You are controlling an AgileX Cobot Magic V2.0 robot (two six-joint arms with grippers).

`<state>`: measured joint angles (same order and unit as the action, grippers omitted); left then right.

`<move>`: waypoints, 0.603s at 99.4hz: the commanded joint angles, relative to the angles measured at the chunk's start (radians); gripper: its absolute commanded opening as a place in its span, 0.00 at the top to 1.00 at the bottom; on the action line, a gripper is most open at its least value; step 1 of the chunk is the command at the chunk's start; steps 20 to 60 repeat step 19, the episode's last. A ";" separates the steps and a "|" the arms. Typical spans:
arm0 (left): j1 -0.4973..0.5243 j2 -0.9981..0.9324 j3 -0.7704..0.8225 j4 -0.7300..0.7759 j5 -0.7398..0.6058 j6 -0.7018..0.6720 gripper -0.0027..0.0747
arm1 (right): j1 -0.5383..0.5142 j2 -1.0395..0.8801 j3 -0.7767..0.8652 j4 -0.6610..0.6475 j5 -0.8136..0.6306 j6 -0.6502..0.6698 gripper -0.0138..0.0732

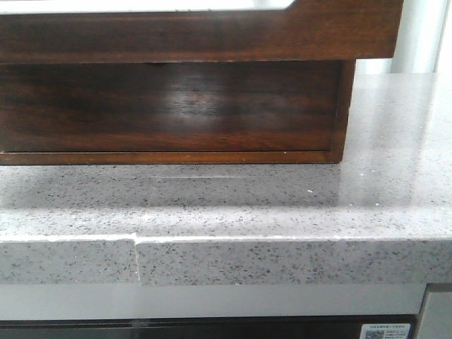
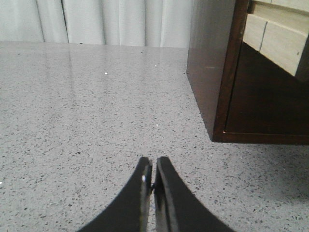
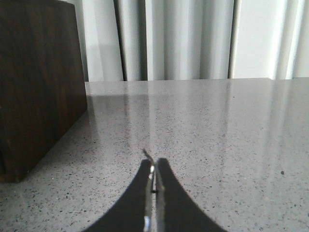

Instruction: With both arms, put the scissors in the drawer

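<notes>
The drawer (image 1: 198,32) juts toward the front camera above the counter (image 1: 282,212), its top edge cropped, its inside hidden. Under it is the dark cabinet (image 1: 169,113). No scissors show in any view. Left gripper (image 2: 153,176) and right gripper (image 3: 153,179) hover pinched together, empty, beside the cabinet.

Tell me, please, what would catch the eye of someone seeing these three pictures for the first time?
First, the glossy dark brown wooden cabinet that fills the upper part of the front view, standing on the speckled grey stone counter. Next, the two black grippers: the left gripper and the right gripper both hang shut over bare counter, one at each side of the cabinet. No scissors show in any view.
</notes>
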<state>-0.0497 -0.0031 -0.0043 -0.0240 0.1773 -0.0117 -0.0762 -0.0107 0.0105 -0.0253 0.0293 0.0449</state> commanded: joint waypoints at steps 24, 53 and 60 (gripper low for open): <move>0.005 -0.027 0.034 -0.005 -0.074 -0.009 0.99 | -0.006 -0.021 0.016 -0.009 -0.088 -0.008 0.92; 0.005 -0.027 0.034 -0.005 -0.074 -0.009 0.99 | -0.006 -0.021 0.016 -0.009 -0.088 -0.008 0.92; 0.005 -0.027 0.034 -0.005 -0.074 -0.009 0.99 | -0.006 -0.021 0.016 -0.009 -0.088 -0.008 0.92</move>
